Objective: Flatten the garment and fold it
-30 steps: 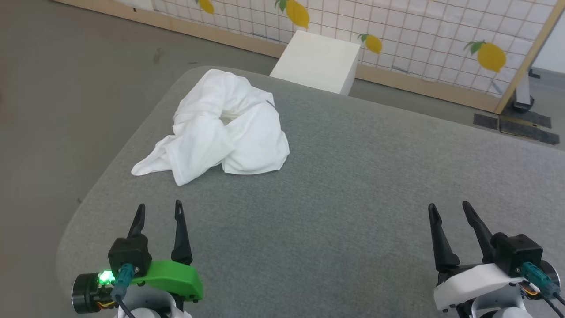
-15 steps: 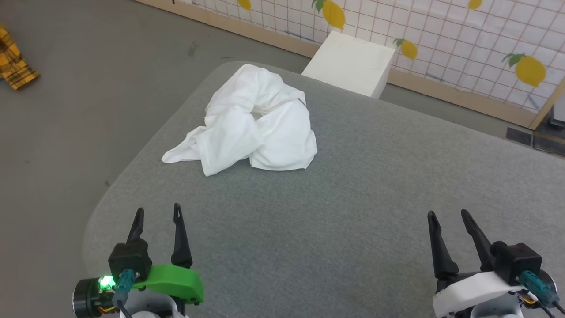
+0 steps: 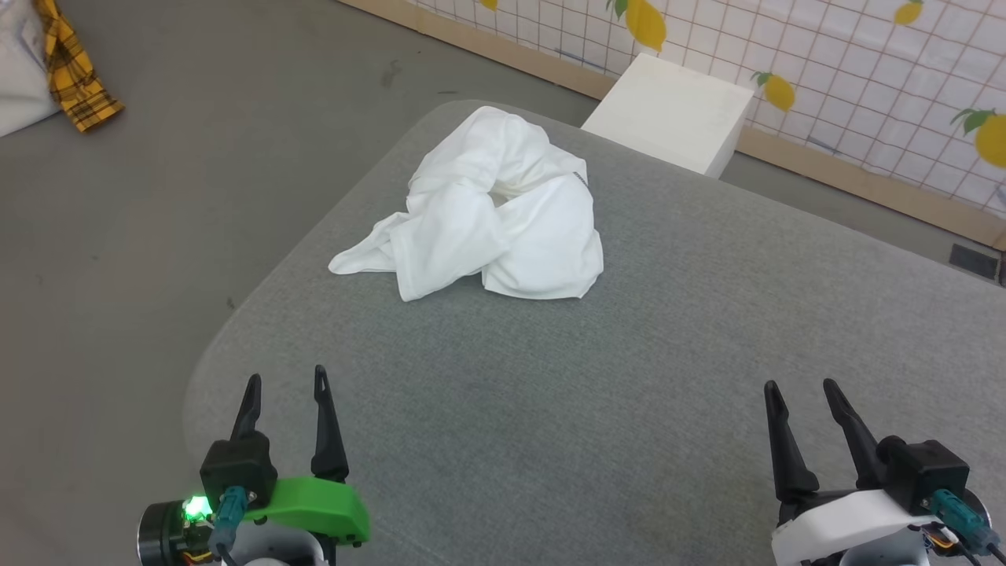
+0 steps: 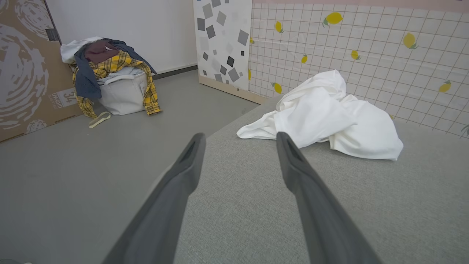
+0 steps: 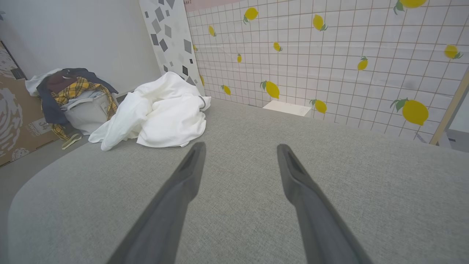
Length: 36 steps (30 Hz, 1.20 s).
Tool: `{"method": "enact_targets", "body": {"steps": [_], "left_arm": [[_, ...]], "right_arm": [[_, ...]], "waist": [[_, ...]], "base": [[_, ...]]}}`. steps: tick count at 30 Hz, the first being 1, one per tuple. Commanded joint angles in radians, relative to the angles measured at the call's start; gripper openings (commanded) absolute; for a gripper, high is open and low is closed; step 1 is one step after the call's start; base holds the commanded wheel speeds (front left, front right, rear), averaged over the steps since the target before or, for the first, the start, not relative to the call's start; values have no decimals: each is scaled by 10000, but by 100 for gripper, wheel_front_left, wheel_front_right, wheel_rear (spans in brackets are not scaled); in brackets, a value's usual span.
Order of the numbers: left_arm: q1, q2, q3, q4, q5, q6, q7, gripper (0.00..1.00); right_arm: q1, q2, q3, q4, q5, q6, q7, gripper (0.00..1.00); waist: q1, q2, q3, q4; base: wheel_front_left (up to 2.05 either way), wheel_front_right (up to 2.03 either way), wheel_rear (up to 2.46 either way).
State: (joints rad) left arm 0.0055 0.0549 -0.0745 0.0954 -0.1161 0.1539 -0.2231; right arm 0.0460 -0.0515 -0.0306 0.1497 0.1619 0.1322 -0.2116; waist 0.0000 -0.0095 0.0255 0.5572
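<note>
- Since the earlier frame the head camera has swung leftward. The garment (image 3: 495,212) keeps the same crumpled heap, and both grippers have shifted a little.
- The garment lies bunched at about 11 o'clock on the grey padded surface (image 3: 629,409), near its far left corner, with one loose end trailing toward 9 o'clock.
- The left gripper (image 3: 287,377), at 7 o'clock, has its jaws spread wide and empty, well apart from the cloth.
- The right gripper (image 3: 801,387), at 5 o'clock, is equally wide and holds nothing.
- A white box (image 3: 668,114) stands at 1 o'clock beyond the surface.
- A yellow plaid cloth (image 3: 75,71) hangs at 10 o'clock over a basket on the floor.
</note>
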Motion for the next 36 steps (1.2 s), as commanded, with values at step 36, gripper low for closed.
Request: {"method": "enact_targets", "body": {"steps": [36], "left_arm": [[-1505, -43, -282, 1224, -689, -579, -345, 100]], "right_arm": [[138, 13, -44, -175, 19, -15, -37, 100]], "waist": [[0, 92, 470, 102]], "base": [[0, 0, 0]]}}
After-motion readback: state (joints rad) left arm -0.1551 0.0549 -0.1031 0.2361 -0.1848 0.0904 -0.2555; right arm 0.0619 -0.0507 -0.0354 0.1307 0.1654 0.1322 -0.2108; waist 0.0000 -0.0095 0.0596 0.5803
